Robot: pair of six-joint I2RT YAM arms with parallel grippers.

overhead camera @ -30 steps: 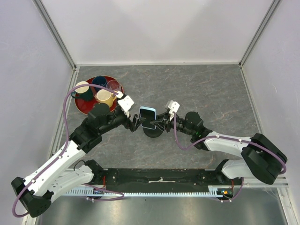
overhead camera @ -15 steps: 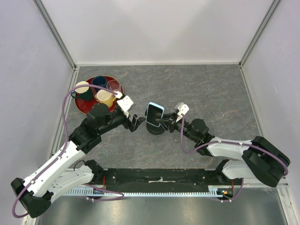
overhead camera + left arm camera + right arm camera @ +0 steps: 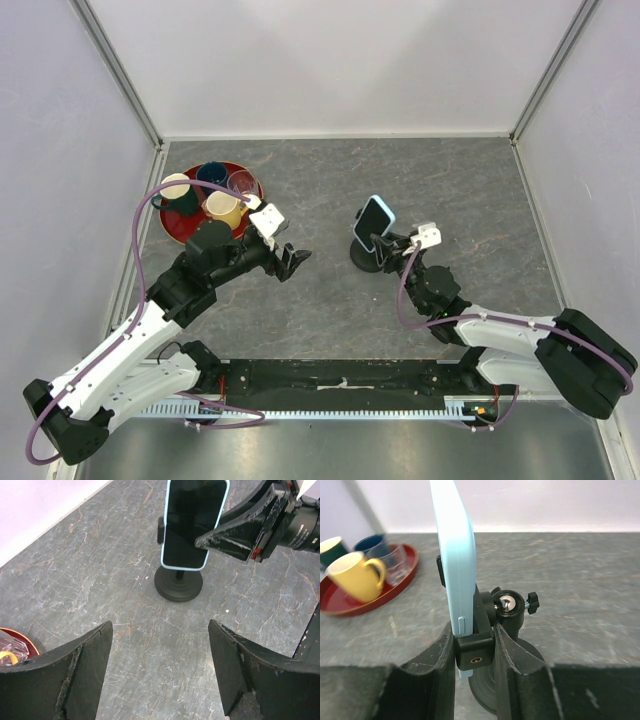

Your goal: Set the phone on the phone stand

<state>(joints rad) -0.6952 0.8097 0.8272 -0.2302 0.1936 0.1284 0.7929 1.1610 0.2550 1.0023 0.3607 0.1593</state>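
The phone [image 3: 374, 222], with a black screen and light blue case, stands upright in the clamp of the black phone stand [image 3: 362, 256], right of the table's middle. My right gripper [image 3: 392, 245] is shut on the stand's clamp, with the phone's side edge between its fingers. In the right wrist view the gripper [image 3: 475, 645] squeezes the clamp [image 3: 476, 652] at the phone's side. My left gripper [image 3: 293, 262] is open and empty, apart from the stand on its right. Its wrist view shows the phone [image 3: 192, 522], the stand's disc base [image 3: 178, 584] and the open gripper [image 3: 160, 630].
A red tray [image 3: 178, 228] with several cups sits at the back left, behind my left arm; it also shows in the right wrist view [image 3: 350, 605]. Metal frame rails and pale walls bound the grey stone-pattern table [image 3: 450, 180].
The right gripper has carried the stand with the phone to the right and slightly back, away from the left gripper. The left arm has stayed in place, open.
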